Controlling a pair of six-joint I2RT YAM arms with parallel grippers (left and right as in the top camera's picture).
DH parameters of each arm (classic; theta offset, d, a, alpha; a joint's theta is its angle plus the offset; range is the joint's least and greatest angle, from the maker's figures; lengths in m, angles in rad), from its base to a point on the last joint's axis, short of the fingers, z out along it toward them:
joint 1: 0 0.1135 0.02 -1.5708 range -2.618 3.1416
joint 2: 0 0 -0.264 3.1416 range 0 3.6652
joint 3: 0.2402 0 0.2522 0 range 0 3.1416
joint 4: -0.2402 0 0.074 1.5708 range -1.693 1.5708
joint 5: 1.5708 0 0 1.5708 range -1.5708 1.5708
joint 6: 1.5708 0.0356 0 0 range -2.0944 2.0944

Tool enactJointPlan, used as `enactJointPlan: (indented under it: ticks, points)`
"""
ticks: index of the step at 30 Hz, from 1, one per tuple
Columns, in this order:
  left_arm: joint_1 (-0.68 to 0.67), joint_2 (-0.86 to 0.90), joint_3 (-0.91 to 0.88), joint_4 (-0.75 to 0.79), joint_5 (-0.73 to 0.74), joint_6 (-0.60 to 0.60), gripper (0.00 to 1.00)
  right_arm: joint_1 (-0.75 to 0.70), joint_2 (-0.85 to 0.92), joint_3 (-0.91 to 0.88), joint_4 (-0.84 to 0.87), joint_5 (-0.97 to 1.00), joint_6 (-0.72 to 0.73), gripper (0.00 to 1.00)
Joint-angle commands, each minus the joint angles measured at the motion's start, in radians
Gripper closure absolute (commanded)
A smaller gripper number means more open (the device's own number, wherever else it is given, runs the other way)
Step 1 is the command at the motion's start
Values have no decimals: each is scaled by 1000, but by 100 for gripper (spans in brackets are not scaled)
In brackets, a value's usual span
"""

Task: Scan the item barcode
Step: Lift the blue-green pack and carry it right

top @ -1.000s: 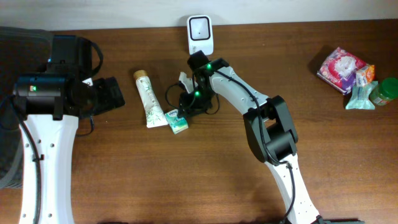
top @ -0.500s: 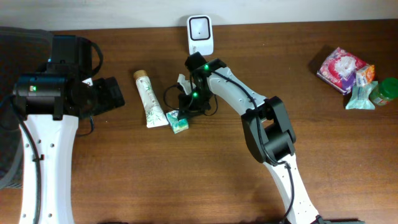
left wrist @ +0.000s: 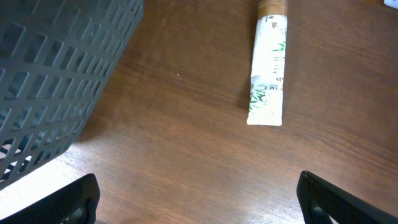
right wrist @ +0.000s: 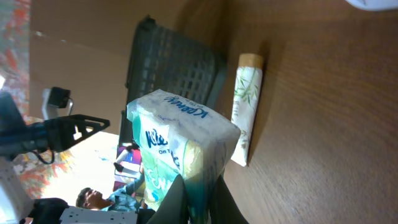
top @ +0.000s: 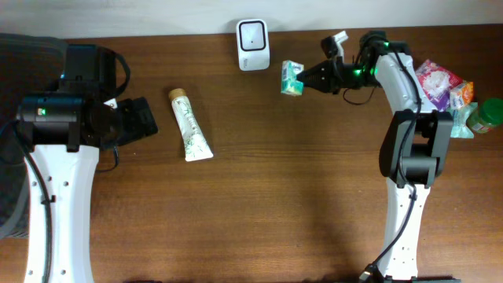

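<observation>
A small green and white tissue pack [top: 291, 78] hangs above the table just right of the white barcode scanner [top: 253, 44], which stands at the back edge. My right gripper [top: 308, 81] is shut on the pack's end. In the right wrist view the pack [right wrist: 180, 149] rises from between the shut fingers of my right gripper [right wrist: 199, 196]. My left gripper [top: 145, 118] stays at the far left. Its jaws stand wide open over bare wood in the left wrist view [left wrist: 199, 199], with nothing between them.
A white tube with a leaf print [top: 189, 126] lies flat left of centre, also seen as the tube [left wrist: 268, 62]. A dark grey basket [left wrist: 56, 81] stands at the far left. Several packets [top: 436, 86] and a green-lidded jar [top: 487, 116] sit at the back right.
My right gripper closed on the tissue pack beside the tube, lifted it and swung it right, to just past the scanner. The left arm has not moved.
</observation>
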Motion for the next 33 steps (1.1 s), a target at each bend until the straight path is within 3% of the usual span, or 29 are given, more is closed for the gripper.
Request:
enactJointPlan:
  ticks: [1, 5, 11, 13, 14, 16, 17, 19, 20, 23, 26, 28, 31, 33]
  points:
    - [3, -11, 5, 2, -5, -13, 1, -4, -42, 18, -2, -71, -83, 96]
    - [3, -11, 5, 2, -5, -13, 1, 68, -42, 18, -1, -71, -190, 96]
    - [3, -11, 5, 2, -5, -13, 1, 113, -43, 29, 12, -69, -189, 96]
    - [3, -11, 5, 2, -5, -13, 1, 123, -44, 39, 10, 8, -118, 96]
    - [3, -11, 5, 2, -5, -13, 1, 137, -44, 66, 11, 105, -70, 96]
    - [3, -11, 5, 2, -5, -13, 1, 198, -44, 277, 25, 774, 284, 96]
    - [3, -11, 5, 2, -5, -13, 1, 234, -44, 383, 30, 1106, 338, 96]
    - [3, -11, 5, 2, -5, -13, 1, 311, -43, 432, 161, 1611, 299, 96]
    - [3, -11, 5, 2, -5, -13, 1, 354, -28, 423, 262, 1760, 179, 96]
    - [3, -11, 5, 2, -5, -13, 1, 419, 37, 406, 495, 1809, -91, 96]
    - [3, -11, 5, 2, -5, -13, 1, 431, 97, 406, 622, 1788, -112, 96]
    - [3, -11, 5, 2, -5, -13, 1, 432, 107, 405, 630, 1701, -142, 96]
    - [3, -11, 5, 2, -5, -13, 1, 432, 106, 403, 627, 1726, -140, 96]
    - [3, -11, 5, 2, -5, -13, 1, 427, 72, 413, 563, 1792, -34, 96]
